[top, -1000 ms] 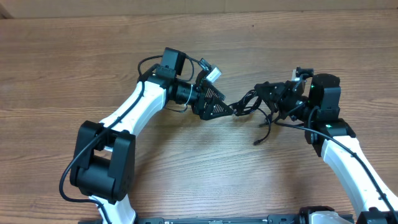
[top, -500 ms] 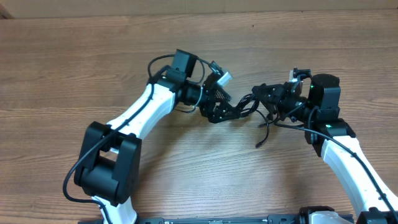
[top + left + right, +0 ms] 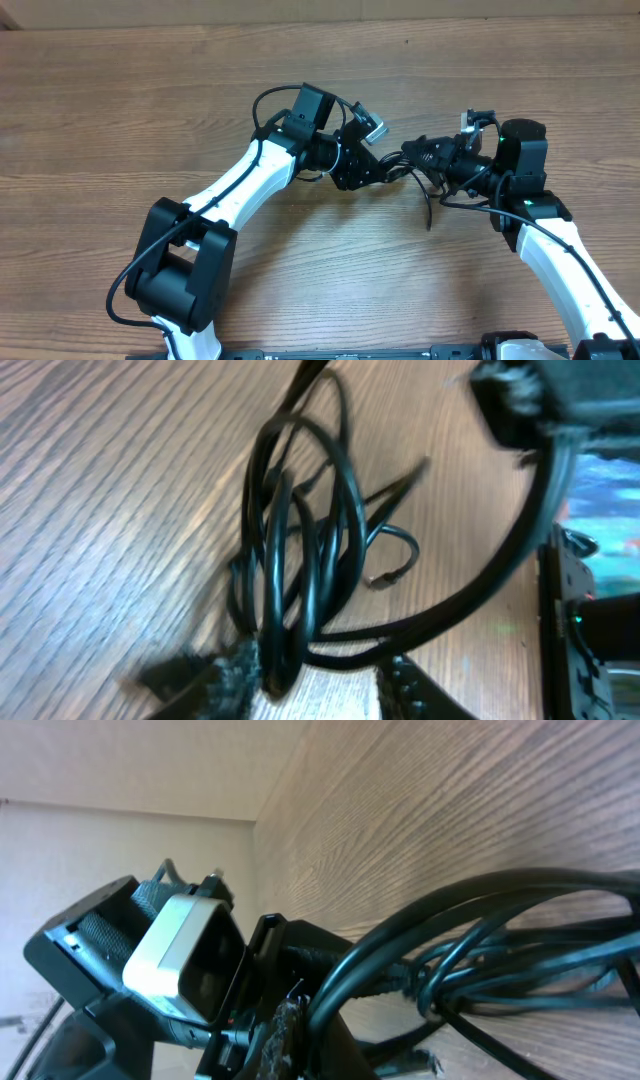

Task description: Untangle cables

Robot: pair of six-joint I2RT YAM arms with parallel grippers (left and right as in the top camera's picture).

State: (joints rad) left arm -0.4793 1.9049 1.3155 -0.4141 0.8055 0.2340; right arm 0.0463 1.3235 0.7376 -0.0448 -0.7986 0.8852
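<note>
Above the wooden table [image 3: 120,100], the tangled cables [image 3: 410,172] hang bunched between the two claws. The right gripper [image 3: 428,155] is clamped tight on one side of the bundle. The left gripper [image 3: 380,172] straddles the other side, but I cannot tell whether it pinches.

You have two arms, two grippers: left gripper [image 3: 388,172], right gripper [image 3: 415,152]. One tangle of cables [image 3: 431,205], strand count unclear. One table [image 3: 100,100].

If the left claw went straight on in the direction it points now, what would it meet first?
The cables, whose bundle lies between its fingertips; whether the left claw clamps them is unclear. Just beyond seems to be the right claw, shut on the same bundle.
</note>
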